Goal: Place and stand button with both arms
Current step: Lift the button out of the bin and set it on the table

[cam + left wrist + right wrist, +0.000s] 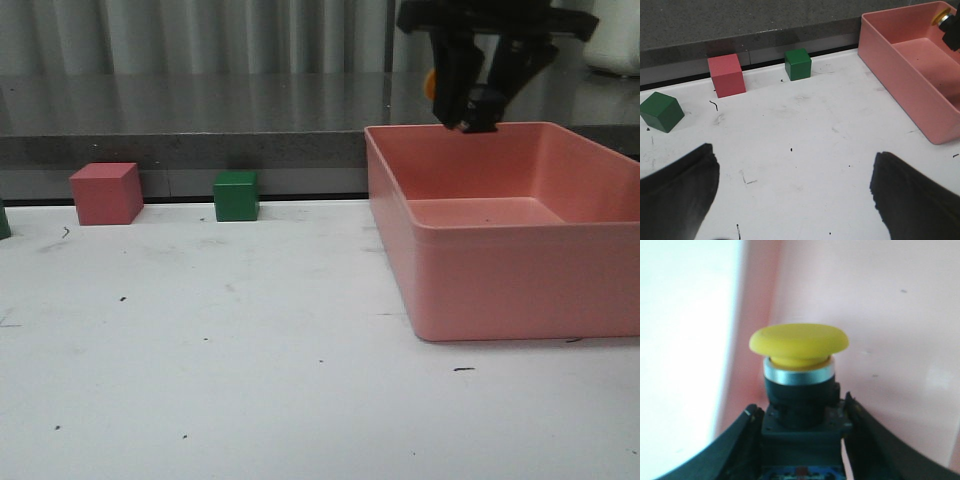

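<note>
Fingers (735,440) of the right gripper (477,122) are closed on the button (798,365), held above the pink bin (500,280). Left gripper (790,200) hangs wide open, holding nothing, over the white table (200,350), which has small dark marks. Grey curtain (200,35) is behind.

A white table (200,350), scuffed and flecked with small dark marks, fills the foreground. Along its far edge runs a low grey ledge (180,150) with a glossy dark top (200,100) that catches reflections. Behind that hangs a pale, vertically pleated curtain (200,35). The light is soft and even, casting only faint shadows.
</note>
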